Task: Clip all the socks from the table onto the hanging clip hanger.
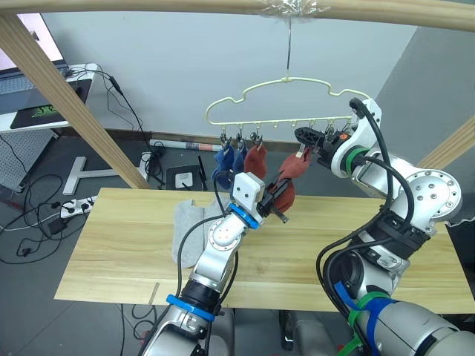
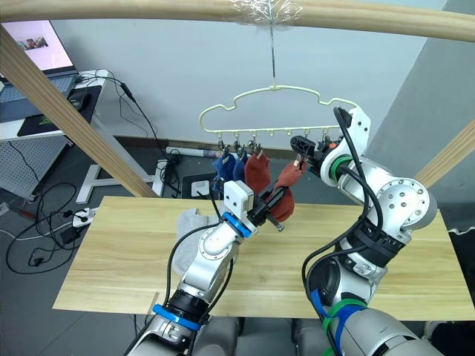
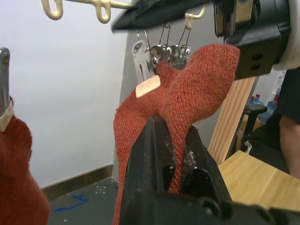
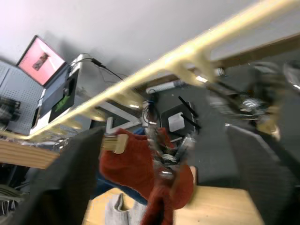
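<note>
I see three socks clipped on hanger (image 1: 282, 95); left tool (image 1: 278, 194) clamped on fourth, red sock (image 1: 291, 172); right tool (image 1: 306, 136) apart at clip; grey socks (image 1: 185, 230) wait on tabletop (image 1: 111, 245).

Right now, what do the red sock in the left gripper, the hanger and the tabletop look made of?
Rust red sock: soft knit fabric, matte; ribbed weave shows in the left wrist view. Clip hanger: thin pale yellow-green frame, smooth, probably coated wire or plastic; its clips look like shiny metal. Table: pale wooden planks, visible grain, low sheen. Left gripper pinches the sock.
</note>
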Motion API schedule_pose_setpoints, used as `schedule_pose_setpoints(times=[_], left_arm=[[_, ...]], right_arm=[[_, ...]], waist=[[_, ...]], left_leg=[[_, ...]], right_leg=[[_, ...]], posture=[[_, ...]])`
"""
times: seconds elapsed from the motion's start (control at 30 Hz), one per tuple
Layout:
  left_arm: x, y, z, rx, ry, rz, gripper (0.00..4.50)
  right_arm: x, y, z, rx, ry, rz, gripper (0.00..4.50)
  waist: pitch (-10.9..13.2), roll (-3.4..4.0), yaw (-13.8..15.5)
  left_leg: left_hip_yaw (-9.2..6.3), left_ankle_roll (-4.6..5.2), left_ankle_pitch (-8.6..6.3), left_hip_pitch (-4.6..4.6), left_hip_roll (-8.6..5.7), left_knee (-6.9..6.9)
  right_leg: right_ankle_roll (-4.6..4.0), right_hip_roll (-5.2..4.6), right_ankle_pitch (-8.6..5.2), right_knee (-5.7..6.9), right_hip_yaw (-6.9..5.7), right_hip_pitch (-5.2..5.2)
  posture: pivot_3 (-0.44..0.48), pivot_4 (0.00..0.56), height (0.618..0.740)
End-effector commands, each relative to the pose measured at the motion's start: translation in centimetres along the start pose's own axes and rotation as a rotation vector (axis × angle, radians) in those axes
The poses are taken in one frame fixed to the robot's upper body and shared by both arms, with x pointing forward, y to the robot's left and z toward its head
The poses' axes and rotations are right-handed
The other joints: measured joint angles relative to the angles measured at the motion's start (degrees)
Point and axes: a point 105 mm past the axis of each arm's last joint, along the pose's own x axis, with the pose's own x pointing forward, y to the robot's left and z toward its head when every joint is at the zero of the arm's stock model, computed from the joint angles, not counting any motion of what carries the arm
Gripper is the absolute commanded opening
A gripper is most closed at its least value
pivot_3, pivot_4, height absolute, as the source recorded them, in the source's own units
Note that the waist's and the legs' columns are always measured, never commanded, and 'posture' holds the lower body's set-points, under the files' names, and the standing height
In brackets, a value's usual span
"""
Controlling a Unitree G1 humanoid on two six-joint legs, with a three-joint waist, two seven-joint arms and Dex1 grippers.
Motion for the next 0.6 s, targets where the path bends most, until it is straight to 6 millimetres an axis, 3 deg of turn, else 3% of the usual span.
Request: schedule_pose_setpoints(times=[0.03,0.07,0.17,0.43,0.6], left_arm=[[0.3,-0.5,0.4,-0.005,-0.01,-0.012,0.0],[0.3,-0.6,0.1,-0.01,0.001,-0.021,0.0],[0.3,-0.8,-0.3,-0.042,0.019,-0.031,0.73],[0.3,-0.6,-0.7,-0.053,0.038,-0.035,2.97],[-0.7,-0.1,-1.0,-0.056,0.061,-0.048,4.42]], right_arm=[[-1.1,1.7,0.3,-0.072,-0.041,0.084,4.47],[-1.4,1.8,0.1,-0.096,-0.044,0.089,4.47],[-2.2,1.6,-0.1,-0.146,-0.053,0.08,4.5],[-4.3,0.7,-0.1,-0.295,-0.075,0.033,4.5],[-4.9,0.4,-0.8,-0.325,-0.074,0.008,4.5]], waist=[[-0.01,0.0,0.03],[-0.04,0.01,0.13],[-0.04,0.01,0.23],[-0.04,0.01,0.27],[-0.04,0.01,0.11]], left_leg=[[0.0,0.0,0.0,0.0,0.0,0.0],[0.0,0.0,0.0,0.0,0.0,0.0],[-0.01,0.0,0.0,-0.02,0.0,0.0],[-0.01,0.0,0.0,-0.04,0.0,0.08],[-0.01,0.0,0.0,0.0,0.0,0.08]], right_leg=[[0.0,0.0,0.0,0.0,0.0,0.0],[0.0,0.0,0.0,0.0,0.0,0.01],[-0.01,0.0,0.01,0.02,-0.02,0.0],[0.0,-0.01,0.02,0.03,-0.01,0.01],[0.0,0.0,0.02,0.07,-0.02,0.01]], posture=[[0.317,0.2,0.74],[0.317,0.2,0.74],[0.315,0.193,0.74],[0.296,0.195,0.74],[0.282,0.207,0.74]])
